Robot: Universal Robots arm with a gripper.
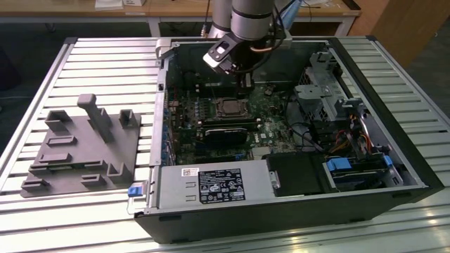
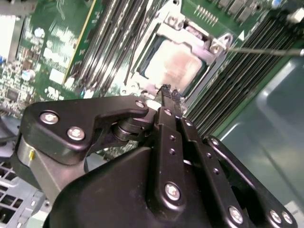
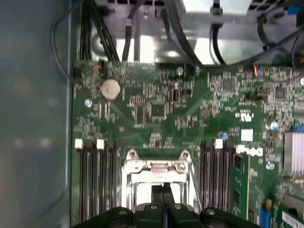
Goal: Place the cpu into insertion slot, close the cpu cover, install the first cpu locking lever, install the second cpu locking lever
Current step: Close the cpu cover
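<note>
The insertion slot (image 1: 228, 107) sits mid-board inside the open computer case. In the second wrist view the cpu (image 2: 175, 64) lies in it, its dull silver top showing through the window of the cpu cover (image 2: 185, 34), which lies flat over it. A thin locking lever (image 2: 266, 50) runs off one side of the socket; whether it is latched I cannot tell. My gripper (image 2: 170, 90) is shut with nothing between its fingers, its tips just above the socket's edge. It hangs over the far side of the socket in the exterior view (image 1: 244, 83). The cover (image 3: 154, 166) and gripper (image 3: 164, 192) also appear in the first wrist view.
Memory slots (image 2: 114, 42) flank the socket on both sides. A black card (image 1: 226, 134) lies nearer the camera, then the power supply (image 1: 211, 184). A drive cage (image 1: 327, 89) and cables fill the exterior view's right. A grey fixture plate (image 1: 81, 145) lies outside the case on the left.
</note>
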